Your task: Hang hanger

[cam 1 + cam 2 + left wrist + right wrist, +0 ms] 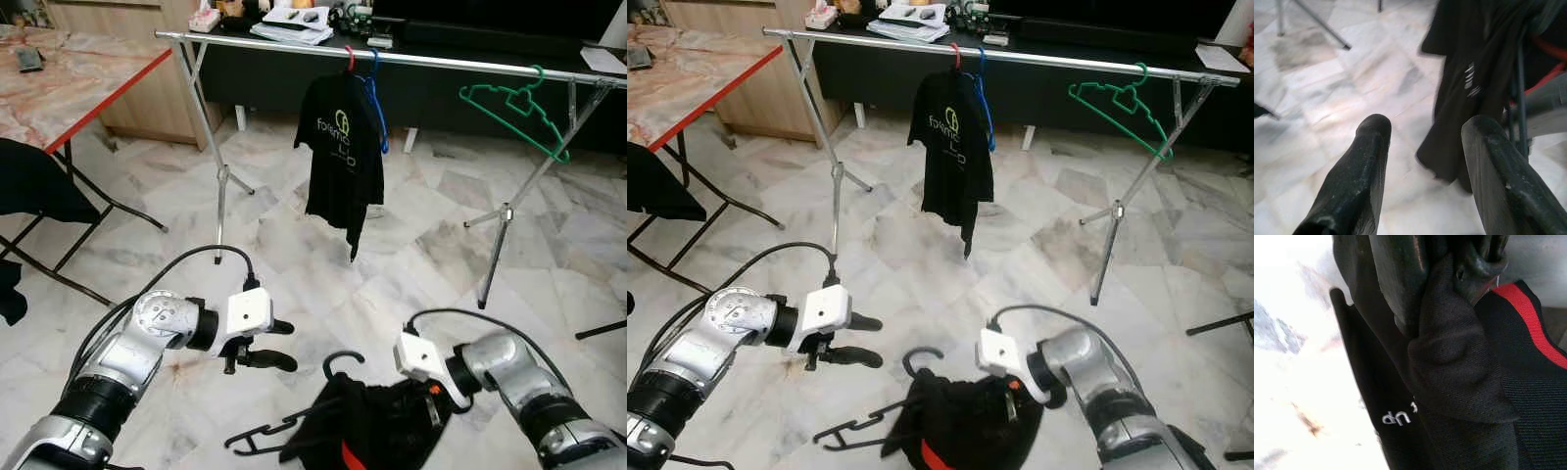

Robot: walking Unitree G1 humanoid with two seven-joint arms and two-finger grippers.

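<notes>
A black hanger (340, 361) carrying a black garment (377, 423) with a red stripe hangs low in front of me, hook pointing up. My right gripper (432, 399) is shut on the black hanger and the cloth; the right wrist view shows the fingers (1400, 279) wrapped in black fabric (1459, 382). My left gripper (281, 344) is open just left of the hook, touching nothing. Its open fingers (1369, 161) point at the garment (1474, 73). The silver clothes rail (441, 61) runs across the far side.
On the rail hang a black T-shirt (340, 152) on a red hanger, a blue hanger (378, 103) and a green hanger (514, 106). The rail's tripod legs (222, 186) stand on the marble floor. A red-edged folding table (69, 73) is at the left.
</notes>
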